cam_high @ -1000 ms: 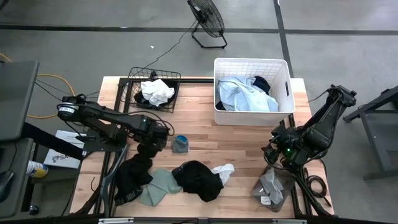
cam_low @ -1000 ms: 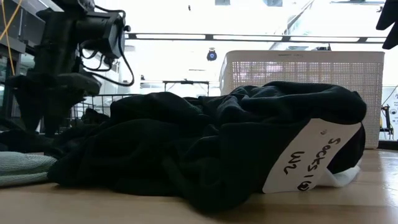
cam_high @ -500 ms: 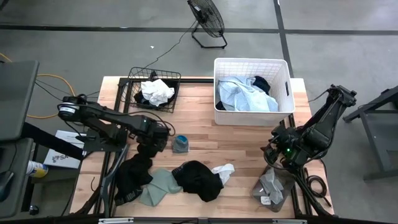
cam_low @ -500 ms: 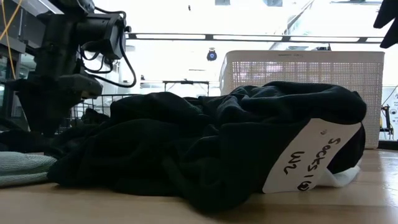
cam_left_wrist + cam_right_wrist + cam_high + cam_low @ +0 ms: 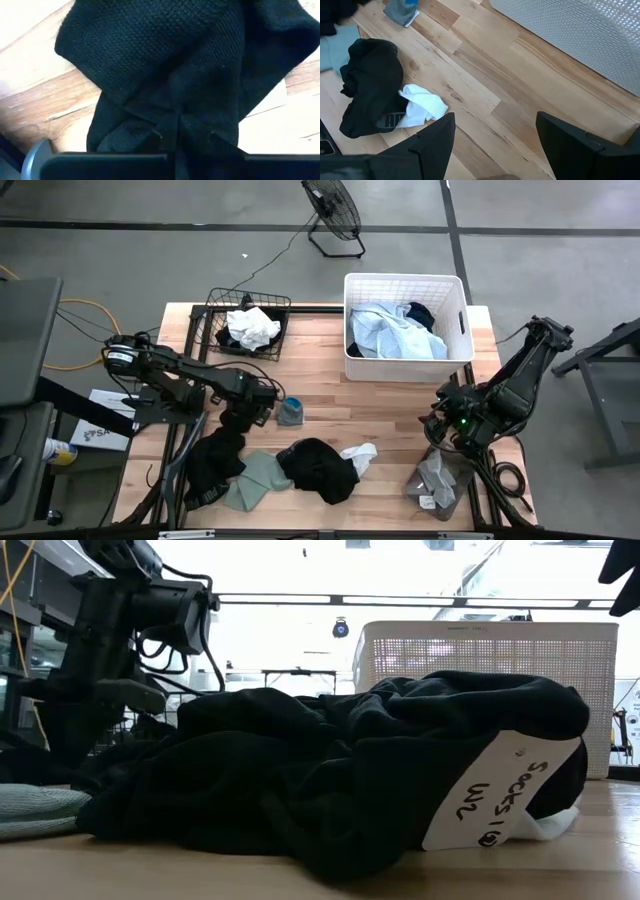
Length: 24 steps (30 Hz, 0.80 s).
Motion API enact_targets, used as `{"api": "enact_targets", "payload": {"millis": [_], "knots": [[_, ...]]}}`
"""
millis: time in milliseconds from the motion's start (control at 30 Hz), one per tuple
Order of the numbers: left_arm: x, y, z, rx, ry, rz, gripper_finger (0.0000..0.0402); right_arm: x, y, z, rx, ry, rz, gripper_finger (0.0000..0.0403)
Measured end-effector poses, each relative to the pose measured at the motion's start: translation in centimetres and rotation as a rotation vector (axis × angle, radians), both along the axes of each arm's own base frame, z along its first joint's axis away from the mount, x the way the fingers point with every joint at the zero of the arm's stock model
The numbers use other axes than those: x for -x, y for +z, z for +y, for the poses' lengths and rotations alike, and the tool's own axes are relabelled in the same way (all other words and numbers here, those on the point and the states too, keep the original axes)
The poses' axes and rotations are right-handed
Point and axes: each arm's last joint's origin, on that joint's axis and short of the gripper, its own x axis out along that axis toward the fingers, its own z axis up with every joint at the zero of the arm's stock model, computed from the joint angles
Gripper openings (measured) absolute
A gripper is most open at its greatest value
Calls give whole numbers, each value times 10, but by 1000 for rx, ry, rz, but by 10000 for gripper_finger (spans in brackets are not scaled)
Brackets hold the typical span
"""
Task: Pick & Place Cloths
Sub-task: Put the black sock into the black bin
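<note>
A: What is the left gripper (image 5: 243,420) doing?
B: Its fingers are pinched tight on the long black cloth (image 5: 213,465), at the table's (image 5: 385,415) eight o'clock side.
A: And the right gripper (image 5: 492,150)?
B: It hangs over the four o'clock side with its fingers spread wide, holding nothing.
A: Where are the other cloths?
B: A sage green cloth (image 5: 257,481) and a black pile (image 5: 322,469) lie near six o'clock. More sit in the white basket (image 5: 458,292) at one o'clock.
</note>
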Motion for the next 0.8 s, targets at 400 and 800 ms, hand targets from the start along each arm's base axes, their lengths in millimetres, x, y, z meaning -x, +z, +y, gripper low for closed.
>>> {"api": "enact_targets", "payload": {"millis": [400, 800], "knots": [[-15, 25, -2, 39, -55, -112, 1, 0, 0, 0, 2, 4, 2, 270], [-41, 71, -2, -13, -144, -273, 0, 0, 0, 0, 14, 23, 8, 270]]}}
